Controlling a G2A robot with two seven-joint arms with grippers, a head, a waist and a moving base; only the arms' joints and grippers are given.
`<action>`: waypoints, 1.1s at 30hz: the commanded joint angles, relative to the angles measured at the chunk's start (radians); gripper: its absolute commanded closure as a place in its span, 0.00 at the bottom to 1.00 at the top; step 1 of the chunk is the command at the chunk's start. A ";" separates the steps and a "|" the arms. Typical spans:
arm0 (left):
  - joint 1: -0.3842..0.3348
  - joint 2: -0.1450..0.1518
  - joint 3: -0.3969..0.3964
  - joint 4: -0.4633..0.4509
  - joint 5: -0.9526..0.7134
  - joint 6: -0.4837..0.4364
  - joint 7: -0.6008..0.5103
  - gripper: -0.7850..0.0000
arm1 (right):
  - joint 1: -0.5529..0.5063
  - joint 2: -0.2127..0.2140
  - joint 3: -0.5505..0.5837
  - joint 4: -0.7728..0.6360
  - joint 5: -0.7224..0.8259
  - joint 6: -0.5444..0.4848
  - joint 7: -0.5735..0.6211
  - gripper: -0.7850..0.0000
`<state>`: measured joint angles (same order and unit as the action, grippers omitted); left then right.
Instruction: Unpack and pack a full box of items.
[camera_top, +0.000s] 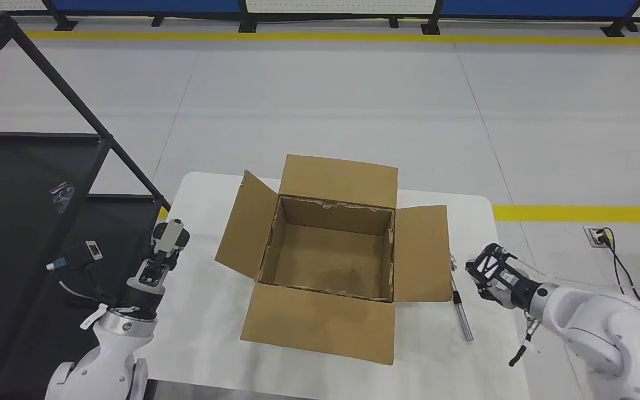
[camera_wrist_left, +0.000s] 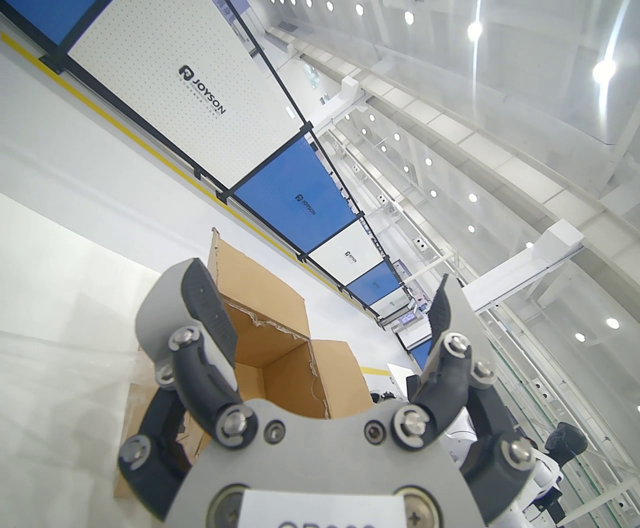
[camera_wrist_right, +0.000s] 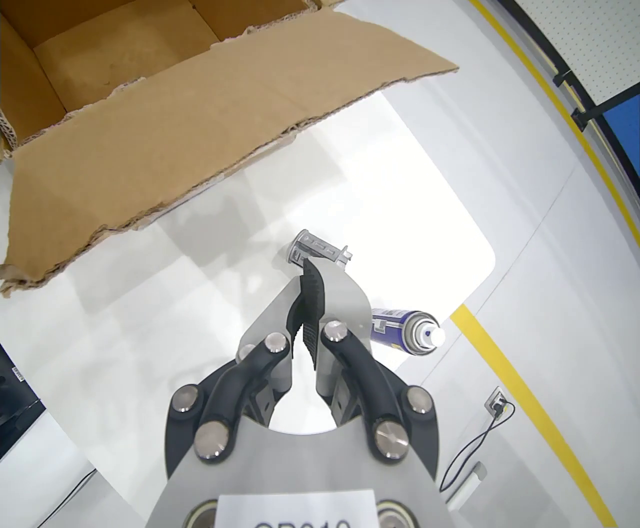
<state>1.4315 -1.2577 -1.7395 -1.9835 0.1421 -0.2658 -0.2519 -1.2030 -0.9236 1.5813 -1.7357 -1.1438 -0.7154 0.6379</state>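
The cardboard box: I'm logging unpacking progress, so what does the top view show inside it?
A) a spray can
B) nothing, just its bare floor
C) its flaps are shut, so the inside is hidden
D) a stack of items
B: the cardboard box stands with its flaps folded out and only bare brown floor inside.

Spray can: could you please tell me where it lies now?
Seen in the right wrist view, the can lies on the table, right of the box, beside the right gripper.

The left gripper (camera_wrist_left: 324, 280) has its fingers spread wide; the open brown cardboard box (camera_wrist_left: 290, 372) sits at its three o'clock on the white table (camera_wrist_left: 60, 300).
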 joint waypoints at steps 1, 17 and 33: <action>-0.002 0.000 0.006 0.001 0.005 0.005 0.001 0.00 | 0.005 0.000 -0.011 0.000 0.003 0.002 0.000 1.00; -0.029 0.003 0.049 -0.001 0.031 0.030 0.007 0.00 | 0.008 -0.004 0.000 -0.070 0.177 0.163 0.012 0.61; -0.009 0.006 0.044 -0.012 0.027 0.026 0.031 0.00 | 0.105 0.002 -0.027 -0.029 0.582 0.243 0.256 0.00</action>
<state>1.4211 -1.2516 -1.6946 -1.9946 0.1702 -0.2380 -0.2219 -1.1037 -0.9220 1.5622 -1.7662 -0.5677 -0.4803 0.8807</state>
